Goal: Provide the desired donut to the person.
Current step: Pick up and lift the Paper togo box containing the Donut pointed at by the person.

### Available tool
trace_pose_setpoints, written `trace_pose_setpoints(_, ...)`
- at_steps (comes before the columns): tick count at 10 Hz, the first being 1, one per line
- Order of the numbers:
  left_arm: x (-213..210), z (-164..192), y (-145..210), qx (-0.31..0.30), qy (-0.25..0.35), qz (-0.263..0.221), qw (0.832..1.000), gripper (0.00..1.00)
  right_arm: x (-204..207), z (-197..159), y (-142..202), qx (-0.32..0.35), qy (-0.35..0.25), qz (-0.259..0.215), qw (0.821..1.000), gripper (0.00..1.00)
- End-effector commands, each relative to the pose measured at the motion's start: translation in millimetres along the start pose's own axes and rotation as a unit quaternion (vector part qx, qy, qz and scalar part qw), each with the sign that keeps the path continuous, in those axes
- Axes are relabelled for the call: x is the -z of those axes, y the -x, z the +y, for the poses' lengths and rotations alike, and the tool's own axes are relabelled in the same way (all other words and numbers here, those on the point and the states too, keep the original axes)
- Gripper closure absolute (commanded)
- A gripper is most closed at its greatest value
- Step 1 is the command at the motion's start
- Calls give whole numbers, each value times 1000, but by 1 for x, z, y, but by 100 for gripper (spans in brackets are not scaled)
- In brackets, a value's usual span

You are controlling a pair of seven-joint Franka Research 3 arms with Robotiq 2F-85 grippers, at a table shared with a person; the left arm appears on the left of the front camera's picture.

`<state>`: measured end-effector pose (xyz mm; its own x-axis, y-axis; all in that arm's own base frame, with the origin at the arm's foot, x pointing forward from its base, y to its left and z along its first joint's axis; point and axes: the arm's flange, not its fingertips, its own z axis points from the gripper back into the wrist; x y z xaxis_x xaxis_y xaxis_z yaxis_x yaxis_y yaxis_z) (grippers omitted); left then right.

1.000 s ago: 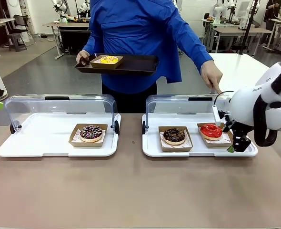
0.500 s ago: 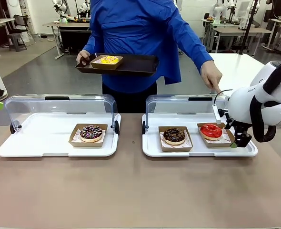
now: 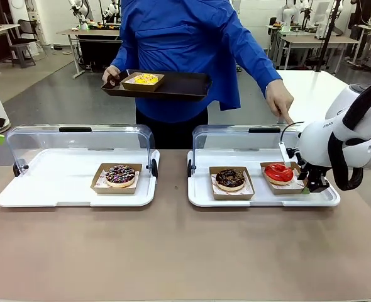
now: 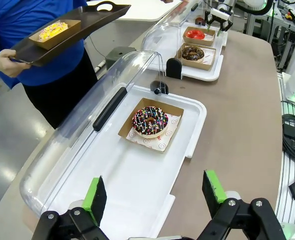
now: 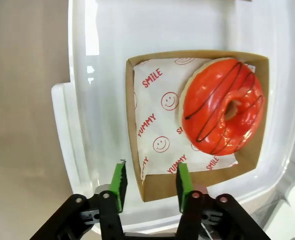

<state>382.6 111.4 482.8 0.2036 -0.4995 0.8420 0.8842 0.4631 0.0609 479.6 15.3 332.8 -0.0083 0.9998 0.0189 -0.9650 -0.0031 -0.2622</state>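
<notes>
Red-glazed donut (image 5: 222, 107) sat just ahead of your right gripper (image 5: 151, 182), jaws half-narrowed astride the edge of its cardboard box (image 5: 250, 157); handover remained.

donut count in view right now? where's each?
4. A yellow donut on the black tray the person holds; a sprinkled donut on the left white tray; a chocolate donut and a red donut on the right white tray. None looks hidden.

The paper liner (image 5: 160, 130) under the red donut (image 5: 222, 107) carries red print, "SMILE" and "YUMMY", repeated among smiley faces.
</notes>
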Motion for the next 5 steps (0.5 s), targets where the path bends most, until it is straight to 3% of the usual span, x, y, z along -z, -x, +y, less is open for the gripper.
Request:
trace_pose_setpoints(1,0,0,0,1,0,-10,1000,0,8,-4,-4,-1,-8,20,1000,100)
trace_pose_setpoints(5,0,0,0,1,0,-10,1000,0,12,0,1,1,-19,10,1000,100)
